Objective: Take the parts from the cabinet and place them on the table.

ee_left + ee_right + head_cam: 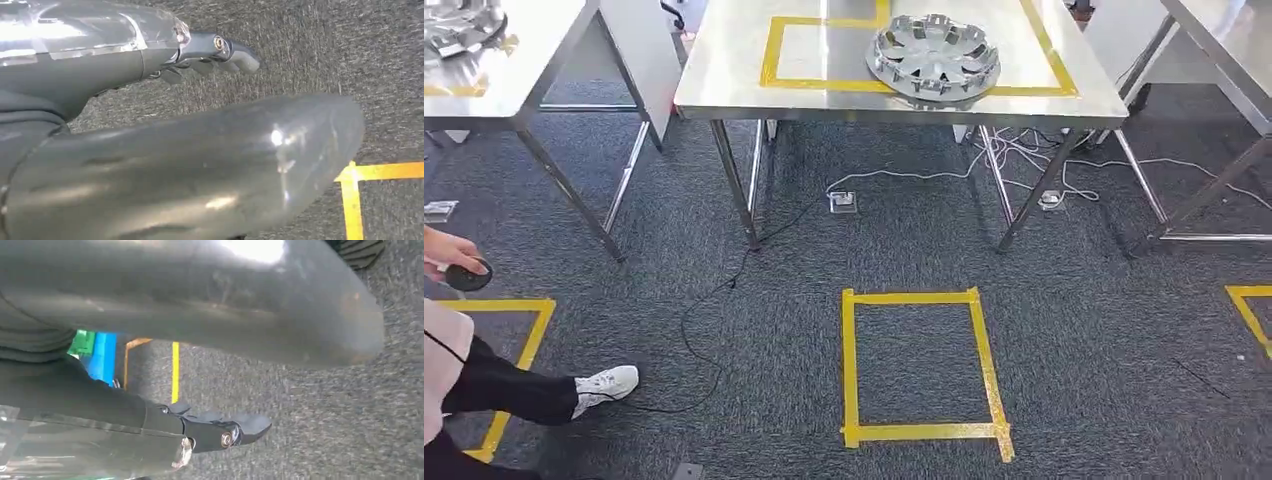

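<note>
A silver wheel cover (pixel 934 57) lies on the steel table (pixel 724 70) straight ahead, on the right side of a yellow tape square (pixel 773 50). Part of another silver part (pixel 459 25) shows on the table at the far left. My left hand (pixel 165 55) hangs over grey carpet, its fingers (pixel 235 57) stretched out and the thumb (pixel 200 165) apart, holding nothing. My right hand (pixel 165 430) hangs the same way over the carpet, with its fingers (pixel 240 427) straight and nothing in them.
A yellow tape square (pixel 921 365) marks the carpet in front of the table. A person sits at the left, a hand on a black round object (pixel 466 272) and a white shoe (pixel 604 385) stretched out. Cables (pixel 714 300) run across the floor under the tables.
</note>
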`<state>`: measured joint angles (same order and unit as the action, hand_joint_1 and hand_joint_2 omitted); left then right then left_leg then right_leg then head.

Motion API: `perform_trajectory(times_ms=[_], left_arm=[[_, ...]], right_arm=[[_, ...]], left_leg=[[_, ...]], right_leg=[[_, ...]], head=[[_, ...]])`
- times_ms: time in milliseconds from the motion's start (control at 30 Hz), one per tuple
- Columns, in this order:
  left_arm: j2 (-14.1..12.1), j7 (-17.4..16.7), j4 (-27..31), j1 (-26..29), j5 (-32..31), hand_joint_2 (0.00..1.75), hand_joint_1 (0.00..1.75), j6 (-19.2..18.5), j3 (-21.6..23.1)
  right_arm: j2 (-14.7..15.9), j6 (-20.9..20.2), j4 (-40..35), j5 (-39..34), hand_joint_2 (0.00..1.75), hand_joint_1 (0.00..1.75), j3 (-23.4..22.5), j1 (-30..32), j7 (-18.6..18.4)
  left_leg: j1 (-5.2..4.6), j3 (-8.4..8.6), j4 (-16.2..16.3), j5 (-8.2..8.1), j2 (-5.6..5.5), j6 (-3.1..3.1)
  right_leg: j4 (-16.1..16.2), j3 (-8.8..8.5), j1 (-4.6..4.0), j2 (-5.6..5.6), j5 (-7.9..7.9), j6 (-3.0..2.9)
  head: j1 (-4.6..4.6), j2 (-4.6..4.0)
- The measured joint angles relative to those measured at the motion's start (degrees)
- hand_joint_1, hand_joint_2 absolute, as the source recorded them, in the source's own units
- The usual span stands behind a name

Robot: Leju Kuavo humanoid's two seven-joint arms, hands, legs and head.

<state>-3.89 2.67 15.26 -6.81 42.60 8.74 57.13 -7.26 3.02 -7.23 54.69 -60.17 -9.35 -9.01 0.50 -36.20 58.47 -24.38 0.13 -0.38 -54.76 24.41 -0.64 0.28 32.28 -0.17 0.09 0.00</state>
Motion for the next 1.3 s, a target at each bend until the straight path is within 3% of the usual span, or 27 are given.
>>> perform_trajectory(times_ms=[67, 133, 200, 233, 267, 300, 333, 367, 400, 433, 500, 567, 600, 633, 700, 733, 767, 800, 833, 900, 933, 967, 1000, 1033, 1300], left_arm=[[0.0, 0.0, 0.0, 0.2, 0.0, 0.00, 0.00, 0.0, 0.0], [0.0, 0.0, 0.0, 0.3, 0.0, 0.00, 0.00, 0.0, 0.2], [-0.1, 0.0, 0.0, 0.2, 0.0, 0.00, 0.00, 0.0, 0.4], [0.0, 0.1, 0.0, 0.2, 0.0, 0.00, 0.00, 0.0, 0.4], [0.0, 0.1, 0.0, 0.2, 0.0, 0.00, 0.00, 0.0, 0.4], [0.0, 0.2, 0.0, 0.3, 0.0, 0.00, 0.00, 0.0, 0.4], [0.0, 0.2, 0.0, 0.2, 0.0, 0.00, 0.00, 0.0, 0.4], [0.0, 0.2, 0.0, 0.2, 0.0, 0.00, 0.00, 0.1, 0.4], [-0.1, 0.2, 0.0, 0.2, 0.0, 0.00, 0.00, 0.1, 0.5], [0.0, 0.2, 0.0, 0.1, 0.0, 0.00, 0.00, 0.1, 0.5], [0.0, 0.2, 0.0, 0.1, 0.0, 0.00, 0.00, 0.2, 0.5], [-0.1, 0.2, 0.0, 0.1, 0.0, 0.00, 0.00, 0.2, 0.5], [-0.1, 0.2, 0.0, 0.1, 0.0, 0.00, 0.00, 0.2, 0.5], [0.0, 0.2, 0.0, 0.1, 0.0, 0.00, 0.00, 0.2, 0.5], [0.0, 0.2, 0.0, 0.2, 0.0, 0.00, 0.00, 0.2, 0.5], [0.0, 0.2, 0.0, 0.2, 0.0, 0.00, 0.00, 0.2, 0.5], [0.0, 0.2, 0.0, 0.3, 0.0, 0.00, 0.00, 0.2, 0.5], [0.0, 0.2, 0.0, 0.3, 0.0, 0.00, 0.00, 0.2, 0.5], [0.0, 0.2, 0.0, 0.3, 0.0, 0.00, 0.00, 0.2, 0.5], [0.1, 0.2, 0.0, 0.3, 0.0, 0.00, 0.00, 0.2, 0.5], [0.1, 0.2, 0.0, 0.2, 0.0, 0.00, 0.00, 0.2, 0.5], [0.1, 0.2, 0.0, 0.2, 0.0, 0.00, 0.00, 0.2, 0.5], [0.1, 0.2, 0.0, 0.3, 0.0, 0.00, 0.00, 0.2, 0.5], [0.1, 0.2, 0.0, 0.3, 0.1, 0.00, 0.00, 0.3, 0.5], [0.1, 0.2, 0.0, 0.3, 0.1, 0.00, 0.00, 0.3, 0.8]], right_arm=[[0.0, 0.0, 0.0, 0.0, 0.00, 0.00, 0.0, 0.3, 0.0], [0.0, 0.0, 0.0, 0.0, 0.00, 0.00, -0.1, 0.2, 0.0], [0.0, 0.0, 0.0, 0.0, 0.00, 0.00, -0.3, 0.2, 0.0], [0.0, 0.0, 0.0, 0.2, 0.00, 0.00, -0.4, 0.3, 0.0], [0.0, 0.0, 0.0, 0.2, 0.00, 0.00, -0.4, 0.3, 0.0], [0.0, 0.0, 0.0, 0.3, 0.00, 0.00, -0.4, 0.3, 0.0], [0.0, 0.0, 0.0, 0.4, 0.00, 0.00, -0.5, 0.3, 0.1], [0.0, 0.0, 0.0, 0.4, 0.00, 0.00, -0.6, 0.4, 0.1], [0.0, 0.0, 0.0, 0.4, 0.00, 0.00, -0.8, 0.4, 0.1], [0.0, 0.0, 0.0, 0.5, 1.75, 0.00, -0.9, 0.3, 0.2], [0.0, 0.0, 0.0, 0.5, 1.75, 0.00, -0.9, 0.3, 0.4], [0.0, 0.0, 0.0, 0.6, 1.75, 0.00, -1.2, 0.2, 0.7], [0.2, 0.0, 0.0, 0.7, 1.75, 0.00, -1.4, 0.3, 0.8], [0.2, 0.0, 0.0, 0.7, 1.75, 0.00, -1.4, 0.4, 0.8], [0.1, 0.0, 0.1, 0.9, 1.75, 0.00, -1.4, 0.4, 0.7], [0.1, 0.0, 0.1, 1.1, 1.75, 0.00, -1.5, 0.4, 0.5], [0.0, 0.1, 0.1, 1.1, 1.75, 0.00, -1.5, 0.5, 0.3], [0.1, 0.2, 0.1, 1.1, 1.75, 0.00, -1.6, 0.7, 0.2], [0.1, 0.2, 0.1, 1.1, 1.75, 0.00, -1.7, 0.7, 0.2], [0.1, 0.2, 0.1, 1.2, 1.75, 0.00, -1.8, 0.7, 0.2], [0.1, 0.2, 0.1, 1.2, 0.00, 0.00, -1.8, 0.6, 0.2], [0.0, 0.2, 0.1, 1.2, 0.00, 0.00, -1.8, 0.5, 0.2], [0.0, 0.2, 0.1, 1.2, 0.00, 0.00, -1.8, 0.5, 0.3], [0.0, 0.1, 0.1, 1.2, 0.00, 0.00, -1.9, 0.7, 0.5], [0.1, 0.3, 0.1, 1.6, 0.00, 0.00, -2.5, 0.5, 0.8]], left_leg=[[-0.16, -0.20, -0.5, 0.92, -0.05, -0.72], [0.01, -1.86, 3.2, -4.61, -0.09, -1.07], [0.02, -3.90, 10.9, -10.15, -0.14, -1.44], [0.00, -4.74, 14.7, -11.22, -0.14, -1.60], [0.01, -4.68, 16.6, -10.27, -0.14, -1.67], [0.01, -3.59, 16.1, -8.22, -0.13, -1.70], [0.01, -1.28, 13.3, -6.05, -0.12, -1.64], [0.01, 2.20, 8.5, -4.59, -0.11, -1.48], [0.00, 5.61, 3.4, -4.71, -0.12, -1.24], [-0.24, 7.56, 0.6, -6.19, -0.20, -0.91], [-0.30, 7.33, -0.3, -6.45, -0.23, -0.51], [0.07, 7.24, -1.0, -6.47, -0.24, 0.56], [0.25, 7.10, -1.2, -6.21, -0.21, 0.97], [0.29, 6.85, -1.2, -6.00, -0.21, 1.31], [0.17, 6.42, -1.2, -5.92, -0.12, 1.90], [0.12, 6.20, -1.2, -5.82, -0.02, 2.22], [0.04, 6.18, -1.2, -5.77, 0.02, 2.26], [0.04, 6.21, -1.1, -5.73, 0.01, 2.24], [0.04, 6.32, -1.1, -5.73, -0.05, 2.22], [0.00, 6.59, -0.9, -5.86, -0.17, 2.02], [-0.53, 6.33, -0.6, -6.02, -0.22, 1.73], [-0.71, 5.86, -0.2, -6.14, -0.29, 1.55], [-0.74, 5.75, -0.2, -5.95, -0.25, 1.25], [-0.77, 5.72, -0.3, -6.00, -0.22, 1.25], [-0.27, 5.84, -0.4, -6.05, -0.21, 0.90]], right_leg=[[0.7, 0.62, 0.14, -0.21, -1.31, -0.49], [0.9, 1.73, 0.39, -0.53, -2.48, -1.21], [0.8, 3.06, 0.24, -0.54, -3.29, -1.44], [0.7, 3.67, 0.15, -0.63, -3.73, -1.49], [0.4, 4.42, 0.09, -0.70, -4.12, -1.47], [0.1, 5.02, 0.05, -0.72, -4.39, -1.36], [-0.3, 5.70, 0.06, -0.72, -4.57, -1.22], [-0.8, 6.18, 0.08, -0.70, -4.69, -1.08], [-1.3, 6.47, 0.09, -0.70, -4.67, -1.02], [-1.8, 7.03, -0.15, -0.68, -4.61, -0.75], [-2.1, 7.33, -0.07, -0.65, -5.05, -0.10], [-2.3, 7.87, -0.25, -0.54, -5.29, 0.47], [-3.0, 8.21, -0.13, -0.32, -4.29, 0.91], [-5.6, 9.15, 0.08, -0.29, -2.07, 1.40], [-14.1, 12.41, 0.61, -0.29, 2.56, 2.11], [-18.4, 14.05, 0.89, -0.29, 3.91, 2.44], [-20.0, 14.40, 1.20, -0.30, 3.80, 2.73], [-18.6, 13.47, 1.49, -0.30, 2.38, 3.00], [-15.2, 11.65, 1.78, -0.32, 0.12, 3.27], [-5.3, 6.95, 2.46, -0.36, -4.88, 3.90], [-3.1, 5.91, 2.47, -0.23, -4.05, 4.49], [-1.2, 5.19, 2.66, -0.35, -3.04, 3.92], [-1.8, 5.58, 2.56, -0.28, -3.69, 3.11], [-1.8, 5.51, 2.52, -0.28, -3.31, 3.28], [-1.8, 5.44, 2.07, -0.29, -3.05, 2.85]], head=[[0.39, 0.00], [-0.28, 0.00], [-0.94, 0.00], [-1.16, 0.00], [-1.16, 0.00], [-1.22, 0.00], [-1.25, 0.00], [-1.27, 0.00], [-1.33, 0.00], [-1.46, 0.00], [-1.26, 0.00], [-1.42, 0.00], [-1.42, 0.00], [-0.66, 0.00], [-0.02, 0.00], [0.04, 0.00], [0.11, 0.00], [0.02, 0.00], [0.09, 0.00], [0.22, 0.00], [0.44, 0.00], [0.55, 0.00], [0.20, 0.00], [-0.18, 0.00], [-0.24, 0.00]])
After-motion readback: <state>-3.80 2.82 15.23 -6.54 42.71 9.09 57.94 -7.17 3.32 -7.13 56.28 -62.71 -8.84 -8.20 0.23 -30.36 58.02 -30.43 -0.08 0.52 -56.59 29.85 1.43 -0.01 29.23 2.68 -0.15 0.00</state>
